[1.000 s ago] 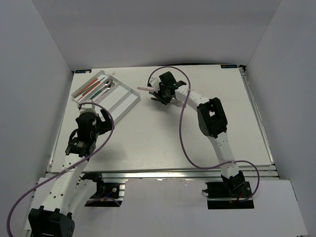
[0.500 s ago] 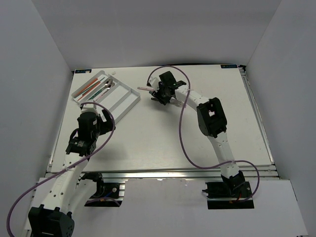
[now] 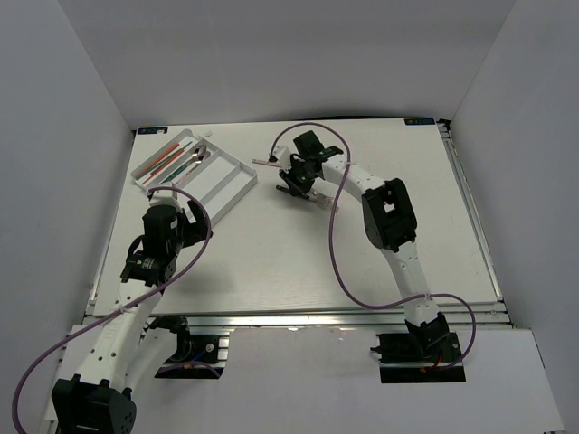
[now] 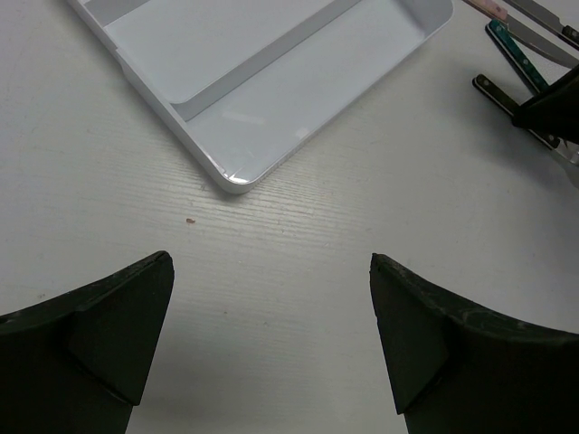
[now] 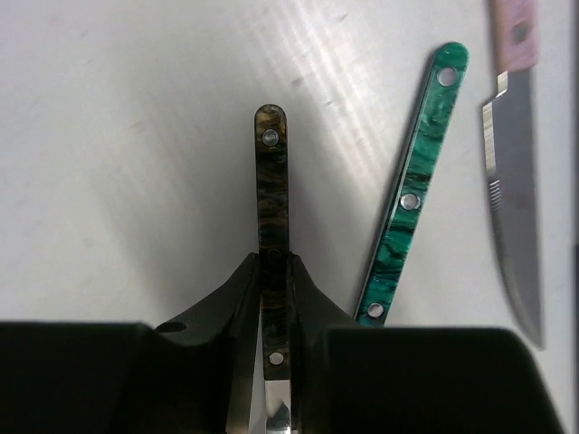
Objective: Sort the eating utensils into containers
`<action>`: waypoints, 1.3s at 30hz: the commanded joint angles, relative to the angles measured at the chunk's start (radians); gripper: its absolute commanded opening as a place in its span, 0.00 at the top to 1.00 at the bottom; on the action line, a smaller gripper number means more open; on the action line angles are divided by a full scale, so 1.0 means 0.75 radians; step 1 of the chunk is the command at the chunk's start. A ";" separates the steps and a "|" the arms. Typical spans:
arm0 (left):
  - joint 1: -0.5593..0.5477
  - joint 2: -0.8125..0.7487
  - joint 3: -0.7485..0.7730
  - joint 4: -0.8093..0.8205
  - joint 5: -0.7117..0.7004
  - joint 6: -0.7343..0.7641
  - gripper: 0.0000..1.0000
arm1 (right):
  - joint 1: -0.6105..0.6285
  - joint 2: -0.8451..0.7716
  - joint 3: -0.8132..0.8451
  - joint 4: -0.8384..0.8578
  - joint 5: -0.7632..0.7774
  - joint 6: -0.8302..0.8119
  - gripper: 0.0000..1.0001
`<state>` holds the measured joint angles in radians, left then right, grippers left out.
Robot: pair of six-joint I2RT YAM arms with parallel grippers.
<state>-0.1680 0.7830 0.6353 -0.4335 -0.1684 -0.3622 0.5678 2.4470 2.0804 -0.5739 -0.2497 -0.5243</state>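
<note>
Gripping the dark-handled utensil [image 5: 271, 181] with the right gripper [image 5: 274, 271], left gripper [image 4: 270, 271] spread empty; next, likely lifting it toward the cutlery tray [image 3: 226, 181] at upper left.

Bare surface [image 4: 109, 208] stretches from the near corner of the tray [image 4: 237, 178] to my left gripper [image 4: 270, 262], whose jaws stand wide. Right of the tray, my right gripper [image 5: 273, 271] clamps the dark-handled utensil [image 5: 271, 181]; a teal-handled utensil [image 5: 412, 190] just beside it and a pink-handled knife [image 5: 513, 181] beyond crowd that flank, leaving narrow gaps.
</note>
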 commanded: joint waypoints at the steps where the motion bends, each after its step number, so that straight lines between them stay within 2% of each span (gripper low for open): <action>1: -0.009 -0.007 0.012 0.022 0.024 0.013 0.02 | 0.010 -0.012 -0.147 -0.188 -0.119 0.087 1.00; 6: -0.011 -0.027 0.014 0.048 0.114 0.017 0.02 | 0.018 -0.260 -0.372 0.137 -0.019 0.369 1.00; 11: -0.013 -0.091 -0.027 0.132 0.232 -0.081 0.02 | 0.020 -0.526 -0.573 0.390 0.143 0.594 1.00; 14: -0.013 -0.134 -0.086 0.206 0.337 -0.161 0.02 | 0.020 -0.618 -0.634 0.409 0.186 0.569 1.00; 19: -0.015 -0.209 -0.123 0.230 0.351 -0.212 0.02 | 0.034 -0.708 -0.710 0.389 0.218 0.470 1.00; 22: -0.015 -0.224 -0.139 0.263 0.390 -0.243 0.02 | 0.045 -0.802 -0.763 0.422 0.206 0.507 1.00; 24: -0.015 -0.222 -0.168 0.316 0.518 -0.294 0.02 | 0.051 -0.835 -0.751 0.411 0.192 0.568 1.00; 26: -0.017 -0.222 -0.231 0.469 0.641 -0.351 0.02 | 0.057 -0.906 -0.759 0.419 0.224 0.741 1.00; 27: -0.019 -0.226 -0.260 0.551 0.707 -0.433 0.02 | 0.057 -0.941 -0.802 0.444 0.229 0.811 1.00; 28: -0.023 -0.228 -0.286 0.730 0.811 -0.470 0.02 | 0.057 -1.014 -0.831 0.489 0.257 0.972 1.00; 30: -0.060 -0.222 -0.342 0.920 0.852 -0.564 0.02 | 0.075 -1.116 -0.949 0.566 0.278 1.172 1.00; 31: -0.083 -0.210 -0.350 0.982 0.854 -0.584 0.02 | 0.092 -1.145 -0.978 0.597 0.310 1.174 1.00; 33: -0.183 -0.142 -0.344 1.107 0.846 -0.613 0.02 | 0.175 -1.211 -1.027 0.632 0.473 1.284 1.00; 37: -0.403 -0.015 -0.260 1.130 0.716 -0.538 0.02 | 0.292 -1.317 -1.123 0.698 0.649 1.447 1.00; 39: -0.457 0.072 -0.222 1.165 0.664 -0.513 0.03 | 0.353 -1.370 -1.164 0.749 0.711 1.527 1.00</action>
<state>-0.4587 0.7853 0.4065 0.3264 0.3721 -0.7650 0.7876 1.4765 1.2484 -0.1165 0.1478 0.4637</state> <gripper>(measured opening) 0.973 0.186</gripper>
